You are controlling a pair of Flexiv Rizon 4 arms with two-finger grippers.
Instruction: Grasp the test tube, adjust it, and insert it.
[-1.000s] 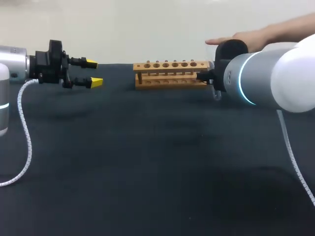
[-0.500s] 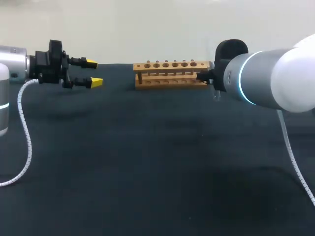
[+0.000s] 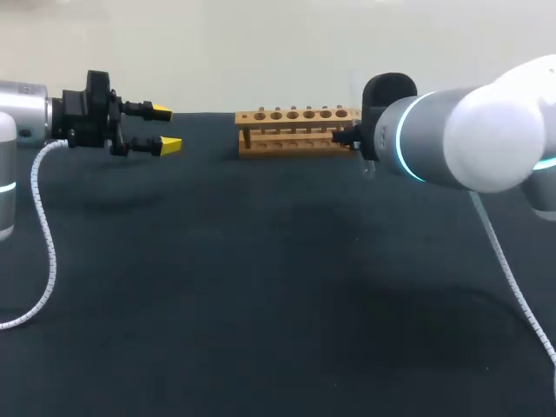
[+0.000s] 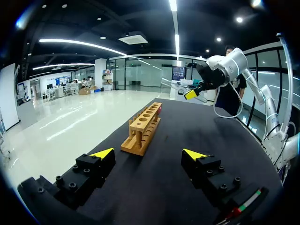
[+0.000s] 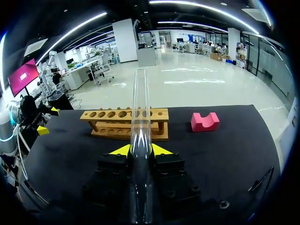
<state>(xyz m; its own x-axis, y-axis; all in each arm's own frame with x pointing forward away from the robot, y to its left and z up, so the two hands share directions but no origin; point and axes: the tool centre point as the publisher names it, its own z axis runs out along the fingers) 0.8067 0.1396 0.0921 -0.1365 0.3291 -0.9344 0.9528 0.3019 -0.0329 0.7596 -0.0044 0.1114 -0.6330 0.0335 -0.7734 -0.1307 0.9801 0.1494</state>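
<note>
Head view, step: likely the adjust stage. Turn the tube upright over a rack hole before lowering it, and move slowly, since glass may slip.
Head view, left gripper (image 3: 165, 129): wide open and empty, well apart from the wooden rack (image 3: 295, 130) on the surface (image 3: 261, 304).
Head view, right arm (image 3: 434, 143): wrist near the rack's right end, its fingers in view.
Left wrist view, left gripper: fingers spread, nothing between them, rack ahead.
Right wrist view, right gripper (image 5: 139, 151): closed on the test tube (image 5: 140, 108), both yellow tips against its sides.
Right wrist view, test tube: held crosswise between the fingers.
</note>
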